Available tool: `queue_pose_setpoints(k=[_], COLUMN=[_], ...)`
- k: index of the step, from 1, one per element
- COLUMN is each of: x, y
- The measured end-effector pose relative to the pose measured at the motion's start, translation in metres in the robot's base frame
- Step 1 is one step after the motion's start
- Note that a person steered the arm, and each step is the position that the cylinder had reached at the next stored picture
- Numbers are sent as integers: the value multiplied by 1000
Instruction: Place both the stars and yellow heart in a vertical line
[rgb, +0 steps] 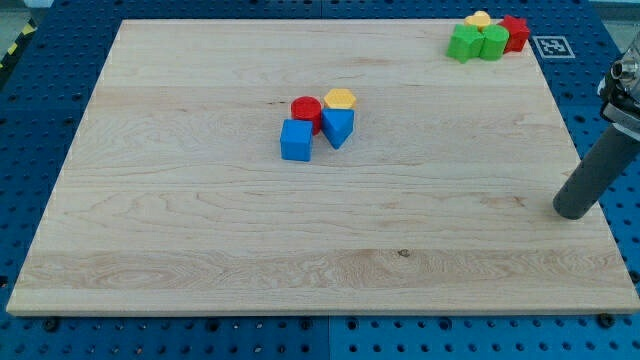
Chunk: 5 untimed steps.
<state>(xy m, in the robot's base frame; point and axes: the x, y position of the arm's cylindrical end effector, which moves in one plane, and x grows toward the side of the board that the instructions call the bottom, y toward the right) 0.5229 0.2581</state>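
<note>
**Two clusters, rod at the right edge**

My tip (573, 212) is resting near the desk's (200, 230) right edge, well apart from every block; being a bare rod, this tool is gripping nothing. At the view's top right, a yellow block (479, 19), two green blocks (463, 44) (494, 41) and a red block (515, 32) are huddling together, their shapes and pointing too small to tell. Mid-desk, a red cylinder (306, 110), yellow hexagon (340, 99), blue cube (296, 140) and blue wedge (338, 127) are touching.

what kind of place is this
Likely a robotics lab bench: a wooden board on a blue perforated table, a printed marker tag at its corner, and my tip at the view's right, far from both block clusters.
</note>
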Motion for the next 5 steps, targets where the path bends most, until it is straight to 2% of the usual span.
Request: queue_pose_setpoints(k=[1, 3, 4, 5], x=[-4, -112, -144, -189], y=[-12, -114, -87, -27])
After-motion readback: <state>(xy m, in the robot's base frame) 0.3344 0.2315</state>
